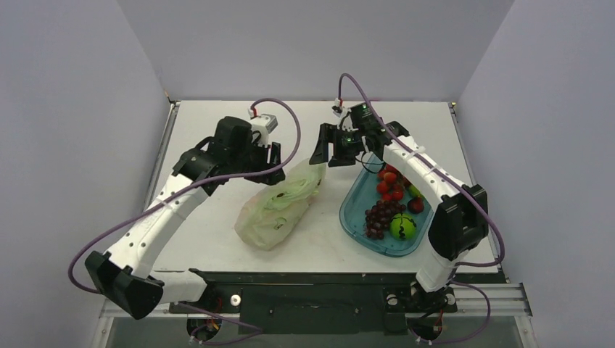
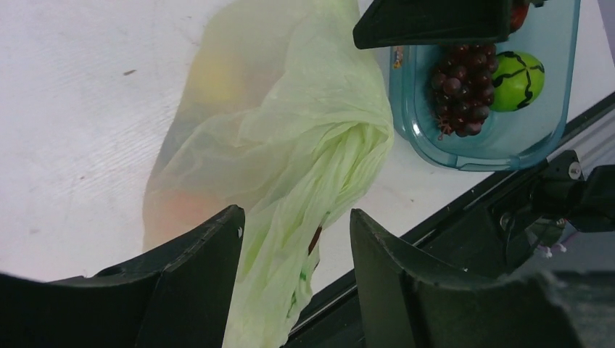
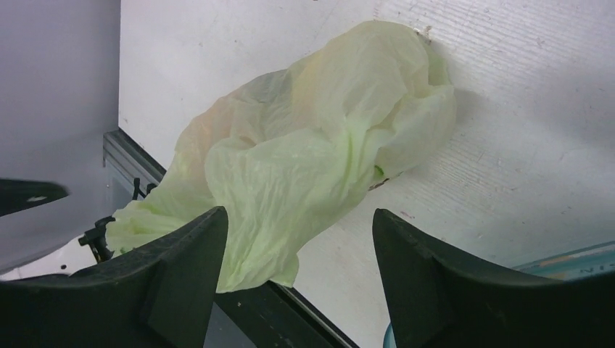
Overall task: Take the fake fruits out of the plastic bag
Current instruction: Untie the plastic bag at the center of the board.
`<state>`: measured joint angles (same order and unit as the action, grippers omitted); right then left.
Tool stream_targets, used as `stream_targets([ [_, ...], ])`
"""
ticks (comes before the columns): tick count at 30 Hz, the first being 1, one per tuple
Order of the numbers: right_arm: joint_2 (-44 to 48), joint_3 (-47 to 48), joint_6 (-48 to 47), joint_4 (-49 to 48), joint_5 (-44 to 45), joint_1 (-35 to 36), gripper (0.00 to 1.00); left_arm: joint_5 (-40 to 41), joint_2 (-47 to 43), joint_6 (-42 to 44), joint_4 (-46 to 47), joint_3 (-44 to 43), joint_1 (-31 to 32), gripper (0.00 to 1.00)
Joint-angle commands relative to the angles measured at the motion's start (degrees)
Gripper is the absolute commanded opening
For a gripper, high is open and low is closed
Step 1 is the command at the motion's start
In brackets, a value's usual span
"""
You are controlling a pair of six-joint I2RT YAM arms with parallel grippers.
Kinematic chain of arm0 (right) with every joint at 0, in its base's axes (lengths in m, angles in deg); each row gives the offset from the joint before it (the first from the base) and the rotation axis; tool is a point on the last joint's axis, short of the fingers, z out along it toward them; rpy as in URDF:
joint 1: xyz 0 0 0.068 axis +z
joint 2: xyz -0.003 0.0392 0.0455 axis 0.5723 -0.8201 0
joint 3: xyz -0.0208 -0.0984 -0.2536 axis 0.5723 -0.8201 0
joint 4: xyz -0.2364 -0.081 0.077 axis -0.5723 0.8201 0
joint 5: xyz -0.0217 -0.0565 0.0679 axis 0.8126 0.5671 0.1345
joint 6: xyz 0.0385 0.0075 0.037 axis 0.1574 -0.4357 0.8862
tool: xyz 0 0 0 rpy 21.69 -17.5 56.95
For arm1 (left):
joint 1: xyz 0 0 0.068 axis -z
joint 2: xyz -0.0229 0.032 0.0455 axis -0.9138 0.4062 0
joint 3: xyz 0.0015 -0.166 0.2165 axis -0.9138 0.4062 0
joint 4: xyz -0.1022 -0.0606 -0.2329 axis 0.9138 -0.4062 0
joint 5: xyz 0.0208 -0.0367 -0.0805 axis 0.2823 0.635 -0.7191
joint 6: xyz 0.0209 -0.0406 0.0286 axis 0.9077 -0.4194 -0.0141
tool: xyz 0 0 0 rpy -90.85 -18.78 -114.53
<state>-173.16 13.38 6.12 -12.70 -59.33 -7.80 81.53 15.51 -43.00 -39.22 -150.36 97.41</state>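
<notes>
Inside the plastic bag (image 1: 279, 206), fake fruits (image 2: 214, 80) blur (left gripper (image 2: 296, 214), right gripper (image 3: 299, 212) both gape, holding nothing).

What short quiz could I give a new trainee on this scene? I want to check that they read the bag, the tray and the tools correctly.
1. True or false: the plastic bag lies inside the blue tray.
2. The jaws of the left tool and the right tool stand: A. both open; B. both shut; C. one open, one shut.
3. What colour is the round fruit beside the grape bunch?
Key: 1 false, the bag lies on the table beside the tray; 2 A; 3 green.
</notes>
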Motion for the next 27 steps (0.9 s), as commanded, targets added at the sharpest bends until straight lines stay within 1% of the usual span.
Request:
stream_targets([
  [1,5.51,1.05,-2.78,1.76,1.75,1.42,0.7,-11.39,5.9,2.27,5.38,-2.53,0.66,0.53],
  [4,7.44,-0.2,-3.09,1.84,1.11,2.27,0.73,-12.14,7.08,1.22,7.08,-0.57,2.33,0.51],
  [7,7.55,-0.91,-3.53,1.87,1.1,4.5,0.73,-12.33,7.67,0.64,7.28,1.64,3.19,0.48],
  [9,7.57,-2.04,-3.53,1.73,1.15,5.89,0.74,-13.11,8.04,0.44,7.46,2.44,3.47,0.45],
  [12,7.85,-4.45,-3.97,1.72,1.24,7.48,0.73,-14.52,8.95,0.0,7.1,3.17,3.85,0.34],
  [14,8.02,-5.01,-4.52,1.72,0.72,7.82,0.73,-14.42,8.86,-0.37,6.96,3.67,4.25,0.32],
  [16,7.63,-6.15,-4.72,1.71,0.25,7.86,0.73,-13.28,7.74,-0.52,6.95,4.25,4.64,0.32],
  [18,6.61,-6.42,-4.71,1.72,-0.11,7.89,0.7,-12.13,6.4,-0.85,7.25,5.09,4.71,0.36],
  [20,5.35,-6.08,-4.69,1.91,-0.68,7.88,0.65,-11.06,5.54,-0.86,7.08,5.56,4.71,0.38],
  [21,4.57,-5.9,-4.61,2.14,-0.61,7.87,0.59,-10.75,5.43,-0.61,6.71,5.59,4.67,0.39],
  [22,4.33,-5.48,-4.55,2.21,-0.63,7.91,0.55,-10.26,5.49,-0.54,6.52,5.69,4.67,0.4],
  [23,4.11,-5.29,-4.55,2.21,-0.64,7.89,0.46,-9.91,5.54,-0.33,6.08,5.66,4.73,0.4],
  [24,4.02,-4.93,-4.61,2.21,-0.69,7.87,0.41,-9.65,5.86,-0.18,5.94,5.53,4.74,0.4],
  [25,4.06,-4.71,-4.76,2.26,-0.77,7.96,0.33,-8.86,6.19,0.15,5.66,5.5,4.77,0.4],
  [26,4.08,-4.43,-4.85,2.22,-0.84,7.96,0.28,-8.38,6.37,0.39,5.55,5.31,4.8,0.41],
  [27,4.12,-4.29,-4.91,2.26,-0.96,7.91,0.15,-7.38,6.67,0.53,5.29,5.25,4.83,0.42],
])
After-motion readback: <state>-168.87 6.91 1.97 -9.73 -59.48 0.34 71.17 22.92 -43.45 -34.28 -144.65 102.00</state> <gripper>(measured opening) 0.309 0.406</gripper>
